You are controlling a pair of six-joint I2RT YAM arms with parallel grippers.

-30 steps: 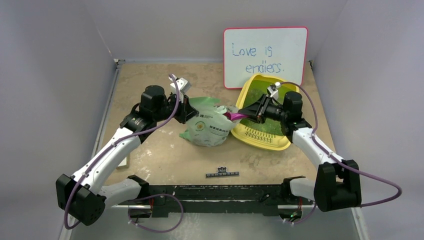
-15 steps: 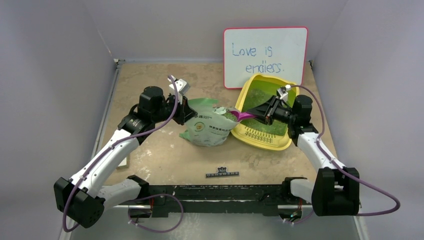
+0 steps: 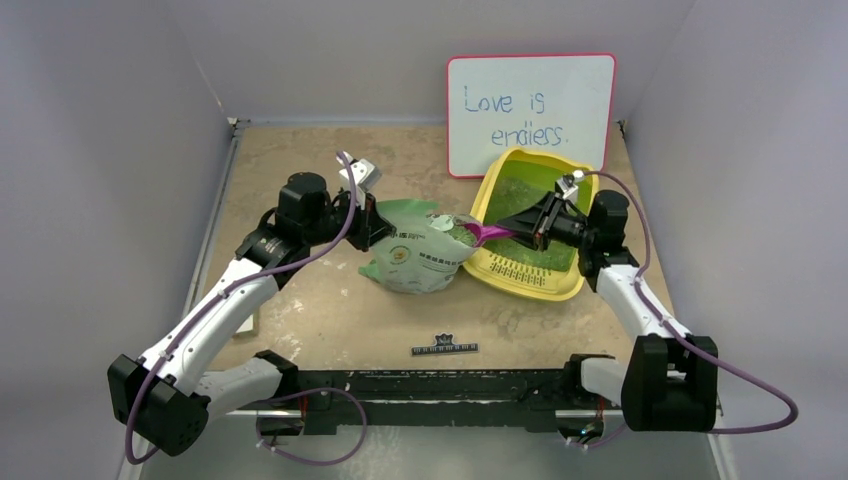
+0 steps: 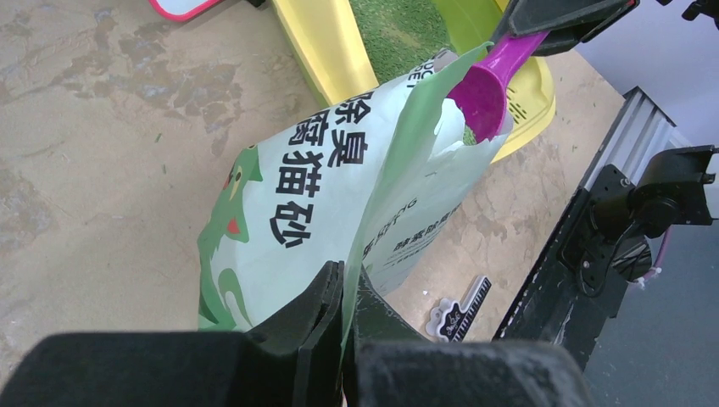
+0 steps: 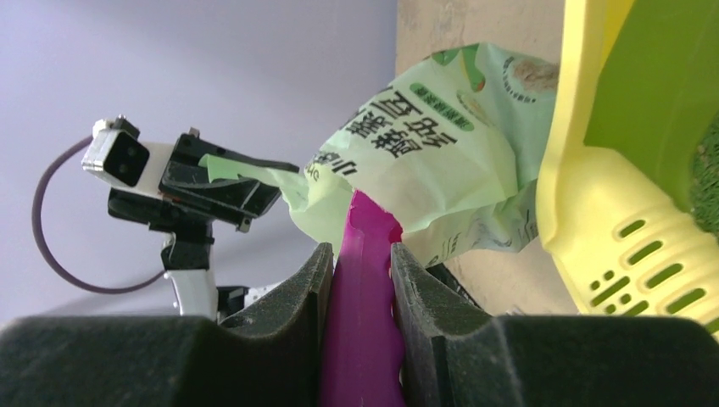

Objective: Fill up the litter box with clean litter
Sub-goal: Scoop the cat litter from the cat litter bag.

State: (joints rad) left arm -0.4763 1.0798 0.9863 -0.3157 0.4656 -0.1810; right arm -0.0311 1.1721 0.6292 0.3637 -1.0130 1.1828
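Pinching the bag's (image 4: 305, 186) top edge, my left gripper (image 4: 343, 280) has its jaws shut tight on the plastic. My right gripper (image 5: 360, 254) is clamped on the scoop (image 4: 492, 80) handle, with the bowl at the bag's open mouth. The litter box (image 3: 510, 268) sits toward the worktop's far right corner, just before the board (image 3: 530, 110), grille end nearest me, green litter (image 3: 520, 190) inside.

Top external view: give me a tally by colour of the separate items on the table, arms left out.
Yellow: 1, litter box
Pale green: 1, litter bag
Magenta: 1, scoop
White, red frame: 1, board
Black: 1, small strip at the near edge
Off-white: 1, flat piece beside the left arm
Total: 6
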